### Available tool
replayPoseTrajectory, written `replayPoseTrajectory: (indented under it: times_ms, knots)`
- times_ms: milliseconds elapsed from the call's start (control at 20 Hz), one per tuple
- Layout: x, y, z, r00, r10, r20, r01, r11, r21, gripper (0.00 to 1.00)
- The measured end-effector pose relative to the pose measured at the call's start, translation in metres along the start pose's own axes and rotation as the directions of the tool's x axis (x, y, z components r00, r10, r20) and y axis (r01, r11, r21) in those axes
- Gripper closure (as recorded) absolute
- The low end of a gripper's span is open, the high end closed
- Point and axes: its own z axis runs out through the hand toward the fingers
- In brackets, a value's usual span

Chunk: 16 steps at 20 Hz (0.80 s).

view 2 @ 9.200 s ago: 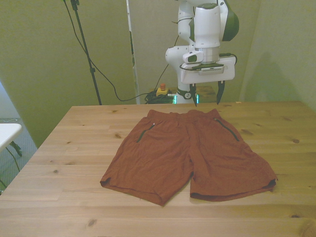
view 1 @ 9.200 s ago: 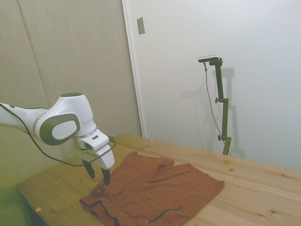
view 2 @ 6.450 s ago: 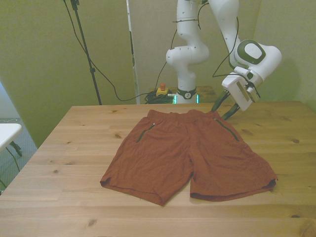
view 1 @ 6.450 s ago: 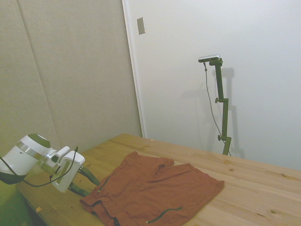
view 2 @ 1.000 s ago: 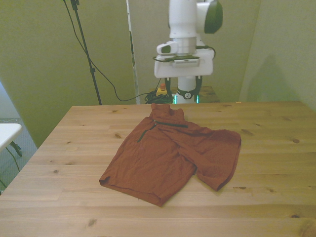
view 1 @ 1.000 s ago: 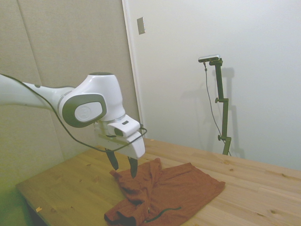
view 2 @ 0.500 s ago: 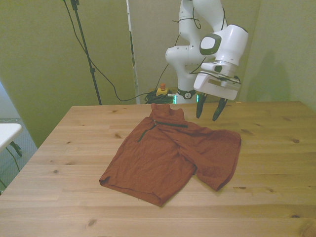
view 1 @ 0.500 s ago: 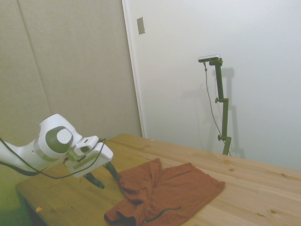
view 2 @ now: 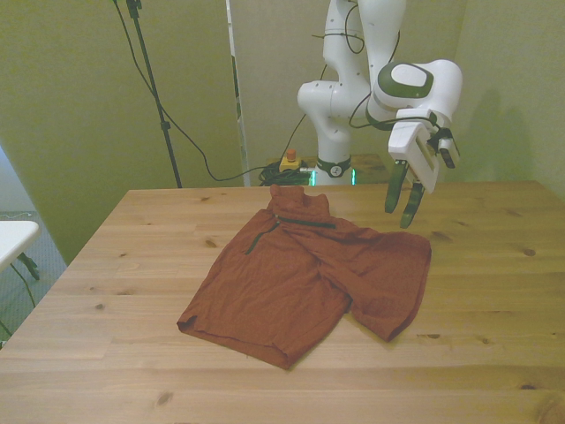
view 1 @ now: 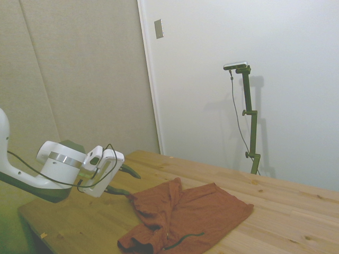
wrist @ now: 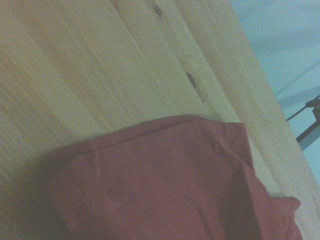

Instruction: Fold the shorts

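A wooden table stands before plain pale walls.

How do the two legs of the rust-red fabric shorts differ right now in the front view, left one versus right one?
On the rust-red fabric shorts, the leg on the front view's left lies flat and spread toward the near edge; the leg on the front view's right is pulled inward, bunched and partly lapping the other. The left leg's hem sits nearer the camera. Both rest on the wooden table.

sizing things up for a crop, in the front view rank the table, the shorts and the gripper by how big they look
1. The table, spanning the picture's width.
2. The shorts, covering the table's middle.
3. The gripper, smallest, fingers apart above the shorts' edge on the front view's right.
The gaps are wide, so nearness to the camera does not change the order.
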Motion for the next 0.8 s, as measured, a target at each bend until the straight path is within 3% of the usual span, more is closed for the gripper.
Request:
replayPoseTrajectory:
  times_ms: [200, 800]
  knots:
    - [-0.013, -0.014, 0.019, 0.999, 0.000, 0.035, -0.001, 1.000, 0.030, 0.00]
    - [-0.015, -0.018, 0.026, 0.999, 0.008, 0.053, -0.010, 0.999, 0.035, 0.00]
